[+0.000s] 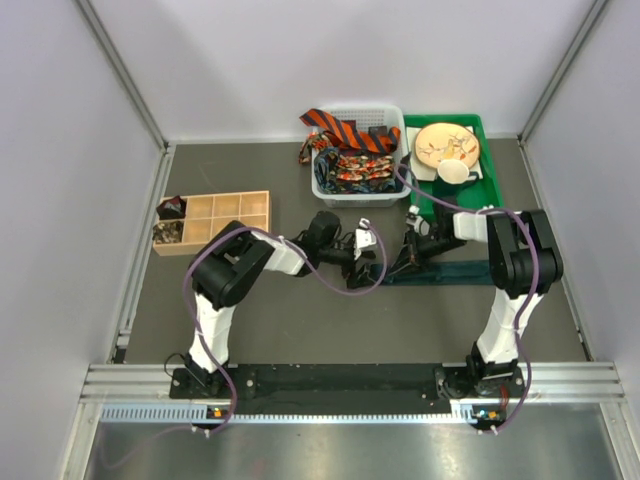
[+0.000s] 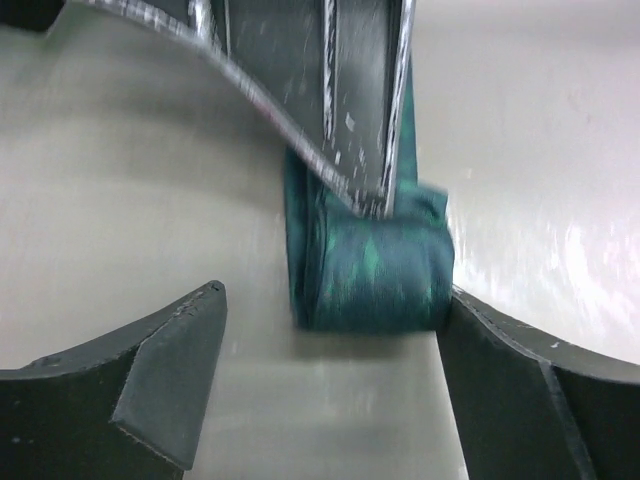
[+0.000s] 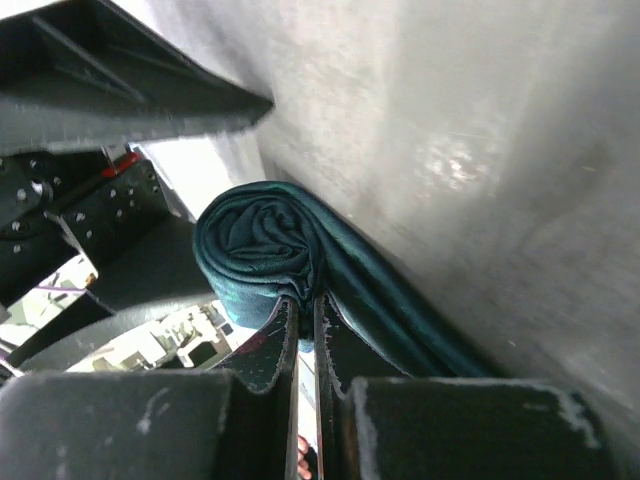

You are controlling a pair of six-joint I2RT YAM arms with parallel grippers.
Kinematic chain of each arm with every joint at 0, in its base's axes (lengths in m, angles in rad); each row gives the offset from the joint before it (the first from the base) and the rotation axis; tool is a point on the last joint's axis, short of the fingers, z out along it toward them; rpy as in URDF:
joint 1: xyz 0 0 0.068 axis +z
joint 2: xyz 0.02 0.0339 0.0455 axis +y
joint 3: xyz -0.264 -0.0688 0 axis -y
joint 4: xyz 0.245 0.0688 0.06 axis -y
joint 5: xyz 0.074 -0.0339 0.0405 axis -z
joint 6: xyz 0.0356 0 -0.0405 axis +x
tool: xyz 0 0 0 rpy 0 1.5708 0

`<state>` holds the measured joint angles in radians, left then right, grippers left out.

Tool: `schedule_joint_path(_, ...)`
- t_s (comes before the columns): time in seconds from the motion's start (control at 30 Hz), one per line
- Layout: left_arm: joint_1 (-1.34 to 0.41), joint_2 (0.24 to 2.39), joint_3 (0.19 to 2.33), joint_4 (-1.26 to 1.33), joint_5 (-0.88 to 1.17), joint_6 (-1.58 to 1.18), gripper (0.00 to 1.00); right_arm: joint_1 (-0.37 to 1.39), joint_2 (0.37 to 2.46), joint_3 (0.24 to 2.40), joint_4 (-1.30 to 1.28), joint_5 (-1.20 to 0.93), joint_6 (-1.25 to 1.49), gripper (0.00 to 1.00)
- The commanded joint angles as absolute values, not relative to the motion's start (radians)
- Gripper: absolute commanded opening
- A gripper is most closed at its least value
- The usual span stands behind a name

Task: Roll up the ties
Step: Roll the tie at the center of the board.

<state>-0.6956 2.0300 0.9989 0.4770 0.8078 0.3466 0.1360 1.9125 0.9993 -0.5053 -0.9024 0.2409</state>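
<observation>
Between the wide-spread jaws of the left gripper [image 2: 330, 300] sits the rolled end of the teal tie [image 2: 375, 285]. One finger lies just against the roll's side and the other stands well clear, so that gripper holds nothing. The right gripper [image 3: 305, 305] comes in from the roll's far side with its jaws pinched shut on the outer layers, keeping the coil from springing loose. Judged from this, the tie is only partly rolled. The right wrist view shows a tight spiral of several turns, but a flat tail [image 1: 450, 272] runs away from the roll across the table [image 1: 300, 330] and has yet to be wound in. Farther from the roll, beyond both arms, the white basket [image 1: 322, 185] holds an orange-and-black striped tie [image 1: 345, 130] draped over its rim and red-patterned ties [image 1: 355, 170] heaped inside, none of them rolled. Well off to the roll's left, a wooden divided box [image 1: 235, 215] has dark bundles [image 1: 168, 232] in its two end compartments. They may be finished ties, but they are too small to tell. The overhead view hides the roll itself under the two grippers, and how many ties lie in the basket cannot be counted. The left wrist picture is blurred, so the roll's edge is hard to read.
</observation>
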Motion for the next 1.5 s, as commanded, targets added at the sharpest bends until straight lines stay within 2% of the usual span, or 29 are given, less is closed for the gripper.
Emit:
schedule_joint_path(0.0, -0.725, 2.115, 1.02, 0.638, 0.873, 0.209, 0.86, 0.127, 1.942, 1.014, -0.472, -0.644, 0.186, 0.0)
schedule_joint_path(0.07, -0.736, 2.131, 1.022, 0.675, 0.861, 0.199, 0.85, 0.129, 1.936, 1.017, -0.474, -0.618, 0.184, 0.0)
schedule_joint_path(0.17, -0.753, 2.149, 1.028, 0.695, 0.833, 0.183, 0.76, 0.129, 1.934, 1.028, -0.476, -0.6, 0.186, 0.0)
schedule_joint_path(0.2, -0.759, 2.154, 1.029, 0.69, 0.827, 0.18, 0.68, 0.129, 1.934, 1.031, -0.476, -0.598, 0.187, 0.0)
schedule_joint_path(0.3, -0.764, 2.154, 1.022, 0.652, 0.804, 0.198, 0.55, 0.129, 1.937, 1.035, -0.476, -0.6, 0.181, 0.0)
schedule_joint_path(0.43, -0.764, 2.102, 1.0, 0.505, 0.756, 0.282, 0.32, 0.129, 1.933, 1.034, -0.472, -0.685, 0.179, 0.0)
schedule_joint_path(0.5, -0.764, 2.074, 1.0, 0.348, 0.701, 0.36, 0.25, 0.129, 1.912, 1.04, -0.48, -0.745, 0.179, 0.0)
schedule_joint_path(0.53, -0.764, 2.05, 1.0, 0.297, 0.683, 0.389, 0.23, 0.127, 1.901, 1.043, -0.497, -0.765, 0.176, 0.05)
schedule_joint_path(0.6, -0.764, 2.028, 1.005, 0.147, 0.617, 0.448, 0.22, 0.121, 1.866, 1.049, -0.515, -0.785, 0.169, 0.19)
schedule_joint_path(0.67, -0.765, 2.002, 1.009, 0.051, 0.565, 0.488, 0.23, 0.114, 1.842, 1.051, -0.541, -0.821, 0.169, 0.25)
schedule_joint_path(0.7, -0.765, 1.993, 1.008, -0.012, 0.551, 0.518, 0.24, 0.104, 1.829, 1.052, -0.551, -0.834, 0.169, 0.32)
schedule_joint_path(0.8, -0.77, 1.971, 1.026, -0.118, 0.497, 0.572, 0.28, 0.103, 1.783, 1.037, -0.557, -0.891, 0.181, 0.43)
schedule_joint_path(0.9, -0.784, 1.974, 1.057, -0.184, 0.457, 0.597, 0.32, 0.109, 1.759, 0.991, -0.474, -0.965, 0.257, 0.48)
schedule_joint_path(1.1, -0.822, 2.036, 1.167, -0.25, 0.387, 0.575, 0.36, 0.175, 1.796, 0.943, -0.33, -0.989, 0.403, 0.47)
schedule_joint_path(1.3, -0.841, 2.063, 1.206, -0.267, 0.357, 0.572, 0.42, 0.23, 1.85, 0.965, -0.292, -0.953, 0.399, 0.46)
schedule_joint_path(1.43, -0.848, 2.062, 1.206, -0.268, 0.354, 0.584, 0.47, 0.238, 1.89, 0.976, -0.31, -0.922, 0.365, 0.32)
schedule_joint_path(1.47, -0.85, 2.059, 1.203, -0.268, 0.356, 0.586, 0.47, 0.236, 1.897, 0.977, -0.319, -0.913, 0.344, 0.2)
